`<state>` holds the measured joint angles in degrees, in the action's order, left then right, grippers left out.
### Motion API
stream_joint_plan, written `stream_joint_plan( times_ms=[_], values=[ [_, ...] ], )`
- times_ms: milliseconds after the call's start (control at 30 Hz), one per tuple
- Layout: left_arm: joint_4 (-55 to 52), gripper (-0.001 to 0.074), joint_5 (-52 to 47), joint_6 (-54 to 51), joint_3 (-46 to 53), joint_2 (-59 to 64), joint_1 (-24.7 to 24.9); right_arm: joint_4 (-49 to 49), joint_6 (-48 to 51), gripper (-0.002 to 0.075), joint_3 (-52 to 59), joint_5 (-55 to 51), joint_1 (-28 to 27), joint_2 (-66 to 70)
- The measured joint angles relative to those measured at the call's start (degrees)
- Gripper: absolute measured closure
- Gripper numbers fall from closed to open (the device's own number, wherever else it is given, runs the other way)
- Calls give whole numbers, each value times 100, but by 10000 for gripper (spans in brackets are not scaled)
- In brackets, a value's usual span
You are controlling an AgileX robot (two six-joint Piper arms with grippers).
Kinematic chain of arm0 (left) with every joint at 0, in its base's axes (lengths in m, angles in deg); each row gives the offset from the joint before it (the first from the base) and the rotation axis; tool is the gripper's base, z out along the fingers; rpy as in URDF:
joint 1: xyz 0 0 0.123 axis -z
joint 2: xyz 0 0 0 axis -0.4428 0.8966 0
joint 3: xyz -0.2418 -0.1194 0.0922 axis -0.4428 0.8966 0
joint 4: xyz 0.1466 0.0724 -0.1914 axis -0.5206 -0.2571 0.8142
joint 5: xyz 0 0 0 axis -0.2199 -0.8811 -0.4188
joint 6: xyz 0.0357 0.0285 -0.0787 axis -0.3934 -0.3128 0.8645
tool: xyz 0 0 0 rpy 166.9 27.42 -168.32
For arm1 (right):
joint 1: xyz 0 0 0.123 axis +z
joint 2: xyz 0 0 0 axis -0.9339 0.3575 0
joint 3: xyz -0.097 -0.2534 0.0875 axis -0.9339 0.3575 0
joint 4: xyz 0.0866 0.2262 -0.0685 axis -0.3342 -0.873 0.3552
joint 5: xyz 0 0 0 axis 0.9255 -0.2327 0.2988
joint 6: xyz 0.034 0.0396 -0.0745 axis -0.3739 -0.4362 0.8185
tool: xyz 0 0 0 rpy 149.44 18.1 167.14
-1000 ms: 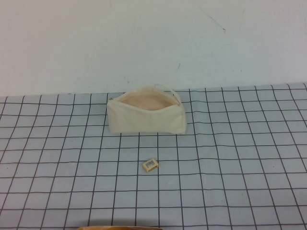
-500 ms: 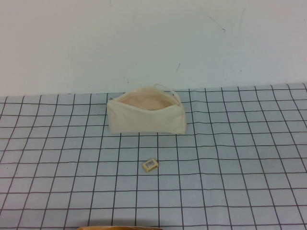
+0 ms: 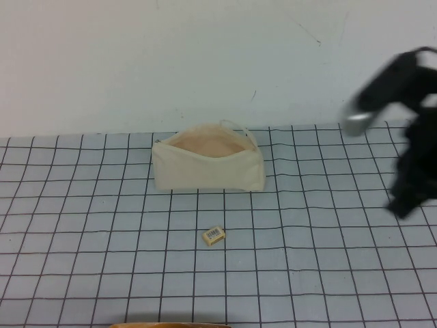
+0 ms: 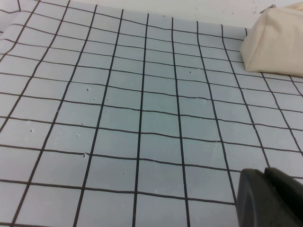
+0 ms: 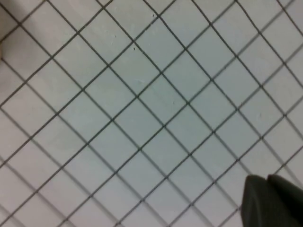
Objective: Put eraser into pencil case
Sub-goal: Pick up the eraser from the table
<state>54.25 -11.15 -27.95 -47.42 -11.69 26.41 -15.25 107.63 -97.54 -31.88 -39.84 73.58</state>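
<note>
The cream-white pencil case [image 3: 208, 171] stands on the gridded mat near the back, its zip open and the pinkish lining showing. One end of it shows in the left wrist view [image 4: 277, 42]. The tiny tan eraser [image 3: 214, 236] with its barcode label lies on the mat in front of the case. My right gripper [image 3: 407, 201] hangs blurred above the mat at the far right, well away from both; in its wrist view [image 5: 266, 178] the fingers are together over bare mat. My left gripper [image 4: 264, 172] is shut and empty, out of the high view.
The grey mat [image 3: 102, 225] with a black grid covers the table up to a white wall [image 3: 136, 61] behind the case. A brown curved edge [image 3: 171, 325] shows at the near edge of the high view.
My right arm has come into the high view from the right side; before, neither arm showed. The case and the eraser have not moved.
</note>
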Motion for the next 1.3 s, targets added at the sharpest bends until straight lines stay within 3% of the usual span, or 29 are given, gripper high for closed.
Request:
stream_joint_plan(
  times_ms=[133, 333, 567, 733, 867, 1067, 1133, 1300],
  values=[
    [0, 736, 0, 0, 0, 0, 0, 519, -336, 727, -998, -43, 730, 1101],
    [0, 736, 0, 0, 0, 0, 0, 568, -541, 727, -2464, -43, 1288, 2634],
    [0, 736, 0, 0, 0, 0, 0, 235, -754, 727, -3903, -43, 1524, 4027],
    [0, 736, 0, 0, 0, 0, 0, -72, -848, 708, -4299, -43, 1524, 4614],
    [0, 736, 0, 0, 0, 0, 0, -113, -1040, 622, -4329, -43, 1524, 4891],
    [0, 736, 0, 0, 0, 0, 0, -135, -1297, 354, -4342, -43, 1524, 5153],
    [0, 736, 0, 0, 0, 0, 0, -121, -1389, 295, -4351, -43, 1524, 5217],
    [0, 736, 0, 0, 0, 0, 0, 39, -1693, 262, -4377, -32, 1524, 5400]
  ],
)
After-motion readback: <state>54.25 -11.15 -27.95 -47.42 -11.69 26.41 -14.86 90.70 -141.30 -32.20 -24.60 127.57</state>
